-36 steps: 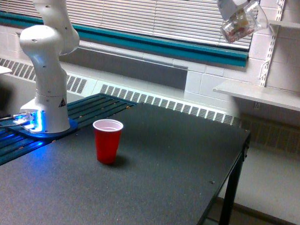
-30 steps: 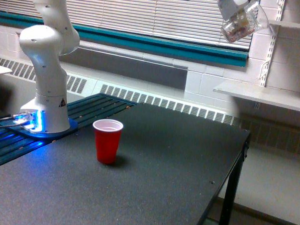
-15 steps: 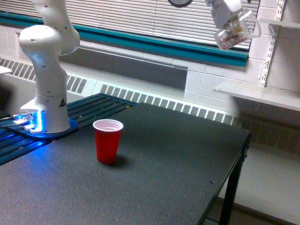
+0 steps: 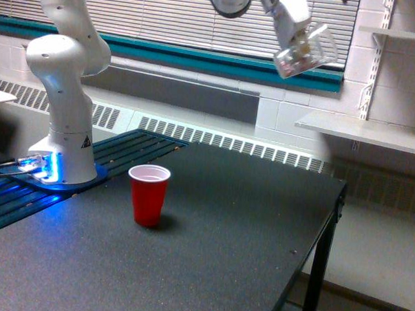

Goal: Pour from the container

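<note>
The container (image 4: pixel 307 52) is a small clear plastic cup with pinkish-brown bits inside, held high in the air at the upper right of the exterior view and tilted. My gripper (image 4: pixel 293 35) is shut on the container, its white fingers clamped on the cup's side. A red plastic cup (image 4: pixel 148 194) with a white inside stands upright on the dark table (image 4: pixel 210 252), far below and to the exterior view's left of the container.
The arm's white base (image 4: pixel 63 108) stands at the table's left with a blue light beside it. White wall shelves (image 4: pixel 363 131) hang at the right. The table's right edge (image 4: pixel 317 250) drops off to the floor. Window blinds and a radiator run behind.
The gripper has carried the container leftward and slightly down, from the top right corner towards the middle of the view. The red cup has not moved.
</note>
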